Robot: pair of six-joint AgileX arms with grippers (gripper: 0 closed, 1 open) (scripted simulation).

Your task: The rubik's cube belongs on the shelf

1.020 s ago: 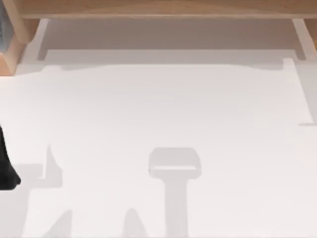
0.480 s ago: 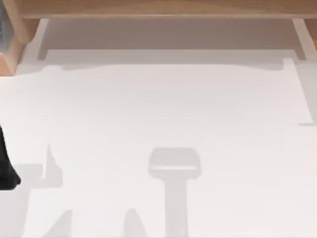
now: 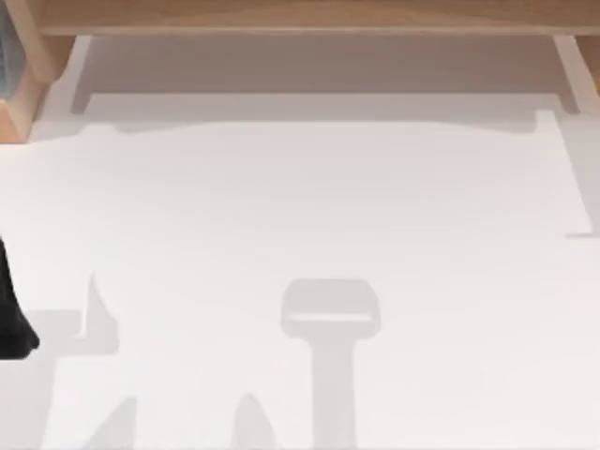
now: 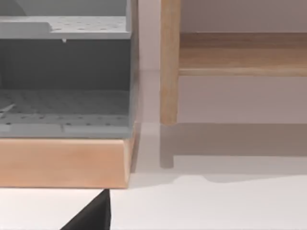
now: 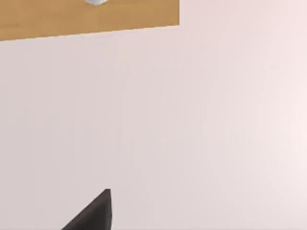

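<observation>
The rubik's cube is out of view. The shelf point(image 3: 300, 15), a long light-brown wooden board on wooden side supports, runs along the far edge of the table; in the left wrist view its board point(image 4: 240, 52) and one upright support point(image 4: 170, 62) stand ahead. A black part of my left arm point(image 3: 11, 319) shows at the table's left edge. A black tip of the left gripper point(image 4: 93, 215) sits low over the white table. A black tip of the right gripper point(image 5: 93, 213) hangs over bare white table.
A grey perforated rack on a wooden base point(image 4: 62, 158) stands at the far left, beside the shelf's left support point(image 3: 21, 94). Grey arm shadows point(image 3: 330, 314) lie on the white table point(image 3: 309, 206). A wooden panel point(image 5: 86, 19) lies far off in the right wrist view.
</observation>
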